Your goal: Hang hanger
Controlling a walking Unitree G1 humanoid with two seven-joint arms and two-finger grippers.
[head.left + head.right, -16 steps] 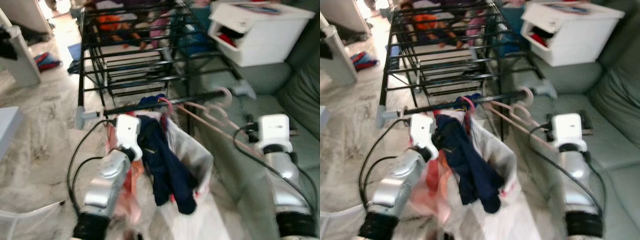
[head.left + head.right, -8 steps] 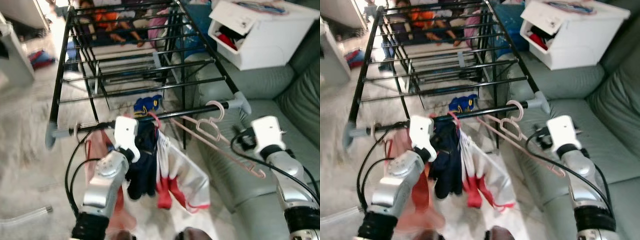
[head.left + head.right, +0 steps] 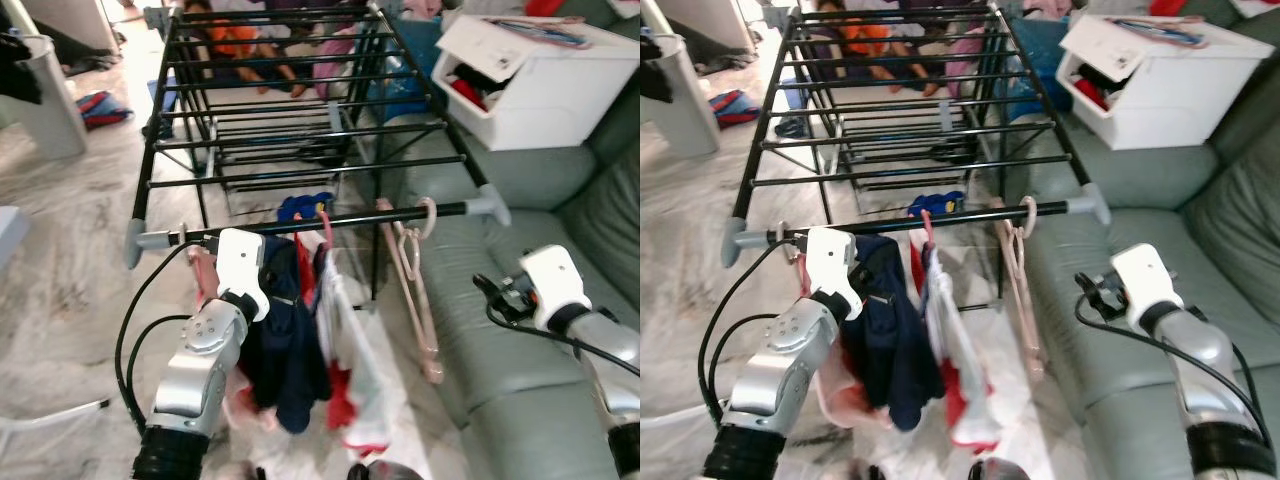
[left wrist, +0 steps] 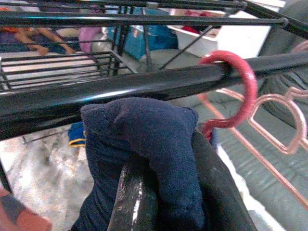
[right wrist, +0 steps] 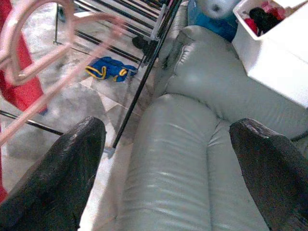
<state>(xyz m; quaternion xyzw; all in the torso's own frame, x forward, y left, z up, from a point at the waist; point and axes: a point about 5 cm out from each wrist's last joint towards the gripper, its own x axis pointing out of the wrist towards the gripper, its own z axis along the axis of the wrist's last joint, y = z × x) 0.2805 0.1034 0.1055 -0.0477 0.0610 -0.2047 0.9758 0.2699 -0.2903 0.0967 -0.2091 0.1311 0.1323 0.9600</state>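
**Pink hanger now hangs free on the rail; right gripper let go**

I see the pale pink hanger (image 3: 412, 280) hooked over the front rail (image 3: 330, 222) of the black drying rack (image 3: 300, 100), dangling nearly straight down near the rail's right end. Half a second ago it slanted out toward my right arm; now it hangs on its own. My right gripper (image 5: 168, 178) has pulled back over the grey-green sofa (image 3: 520, 330), well apart from the hanger, its fingers (image 5: 62, 173) spread wide with nothing between them.

My left gripper (image 4: 163, 192) sits just under the same rail, fingers closed on a fold of the navy garment (image 3: 285, 340), as before. Beside it a red hanger hook (image 4: 238, 91) curls over the rail, and a white-and-red garment (image 3: 355, 380) hangs below it. The garments, swung out a second ago, now drop more vertically.

A white storage box (image 3: 535, 75) rests on the sofa to the right of the rack, and a blue item (image 3: 935, 204) lies on the floor beneath the bars.
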